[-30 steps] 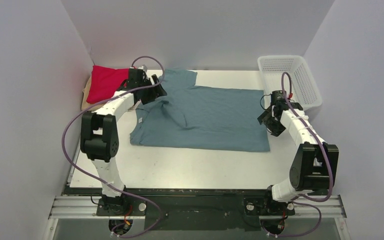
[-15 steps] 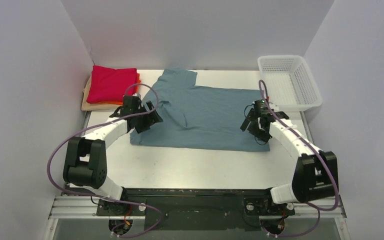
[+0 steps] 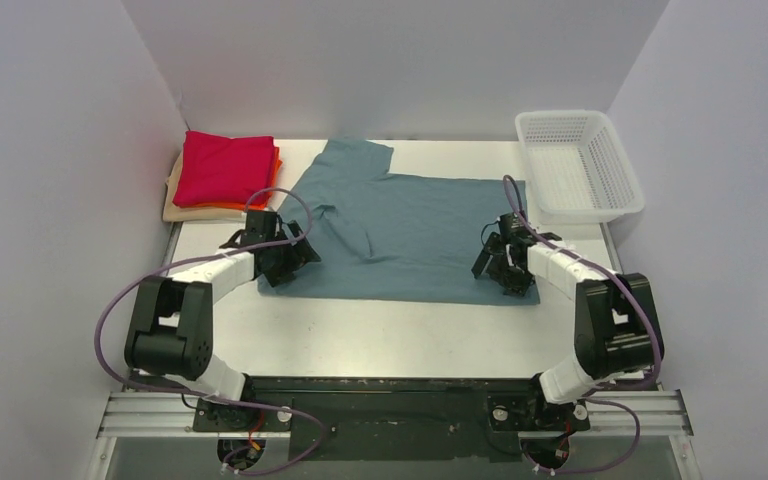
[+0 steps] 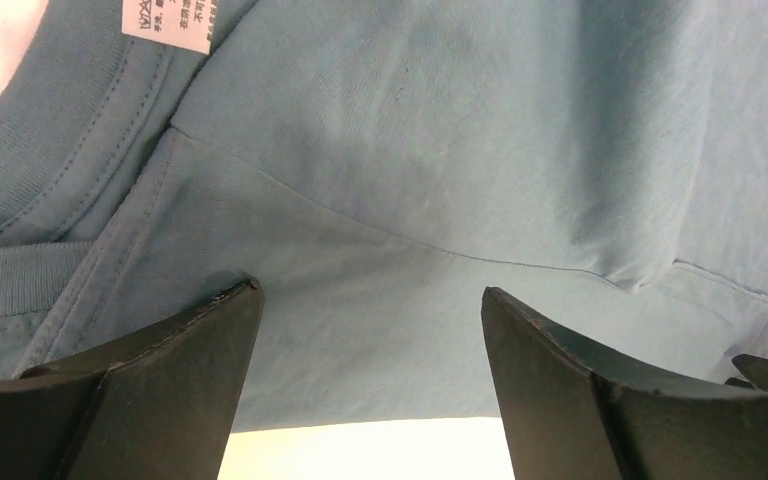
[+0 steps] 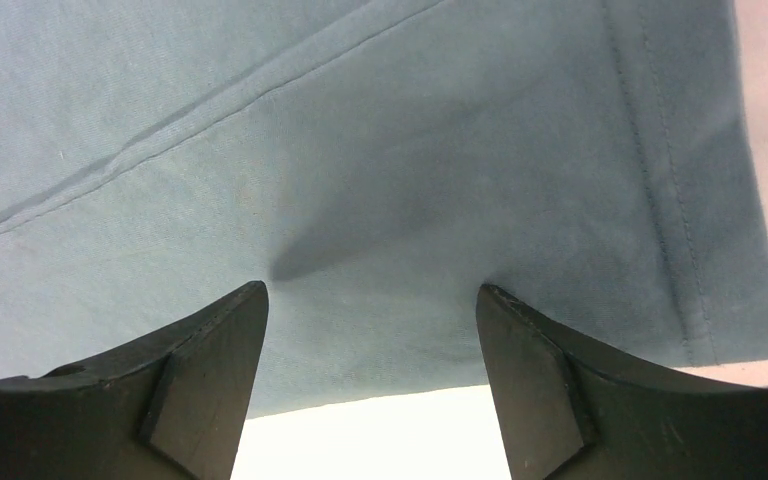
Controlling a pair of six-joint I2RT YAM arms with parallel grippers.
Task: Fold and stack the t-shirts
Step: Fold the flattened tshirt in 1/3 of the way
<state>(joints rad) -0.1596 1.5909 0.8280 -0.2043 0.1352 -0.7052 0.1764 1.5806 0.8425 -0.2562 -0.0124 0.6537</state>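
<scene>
Wide open is the left pincer (image 4: pixel 370 300): its two dark fingers stand well apart above the teal-blue t-shirt (image 3: pixel 410 235), near the collar (image 4: pixel 50 130) and the white label (image 4: pixel 170 22), and it holds nothing. The right pincer (image 5: pixel 372 295) is opened less wide and also grips nothing. It is above the near right corner of the same shirt, beside the stitched hem (image 5: pixel 680 200). Whether the fingertips touch the cloth, I cannot tell.

The teal-blue t-shirt lies spread on the white tabletop (image 3: pixel 380 330) between the two arms, with a few creases near the collar. At the far left corner lies a stack of folded shirts: the crimson-red t-shirt (image 3: pixel 225 167) on top, the orange t-shirt (image 3: pixel 276 165) under it, and the beige t-shirt (image 3: pixel 195 212) at the bottom. A white mesh basket (image 3: pixel 615 175) stands at the far right.
</scene>
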